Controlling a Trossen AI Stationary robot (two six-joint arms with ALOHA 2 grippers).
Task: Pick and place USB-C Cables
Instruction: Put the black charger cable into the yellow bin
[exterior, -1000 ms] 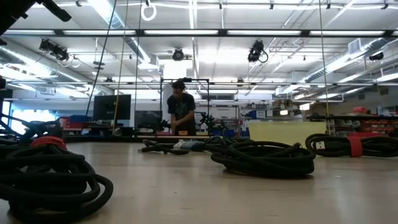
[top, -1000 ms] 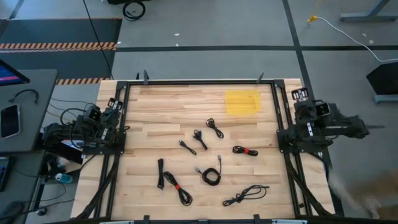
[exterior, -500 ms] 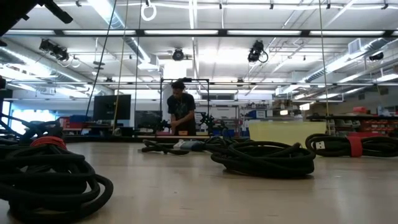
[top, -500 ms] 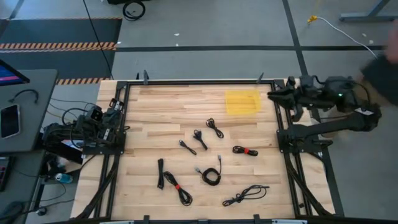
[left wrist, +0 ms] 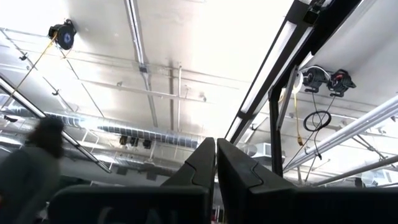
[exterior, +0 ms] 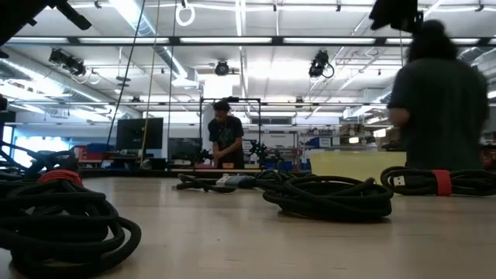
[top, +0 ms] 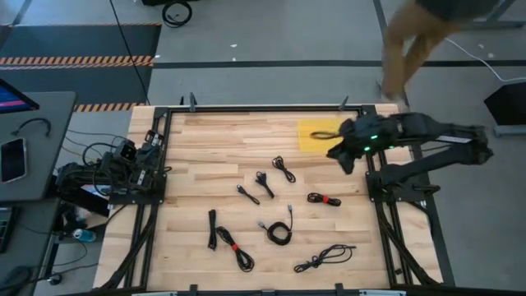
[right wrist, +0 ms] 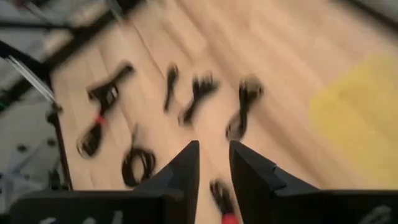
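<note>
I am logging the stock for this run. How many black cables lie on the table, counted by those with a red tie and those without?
Cables with a red tie: 2
Cables with no red tie showing: 6
Total: 8

No legible text, seemingly.

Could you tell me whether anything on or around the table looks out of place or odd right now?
Nothing is spilled or damaged. The USB-C cables lie scattered on the wooden table, none in the yellow bin. The one oddity is a person passing close to the table's far right corner while the right hand reaches in over the table.
</note>
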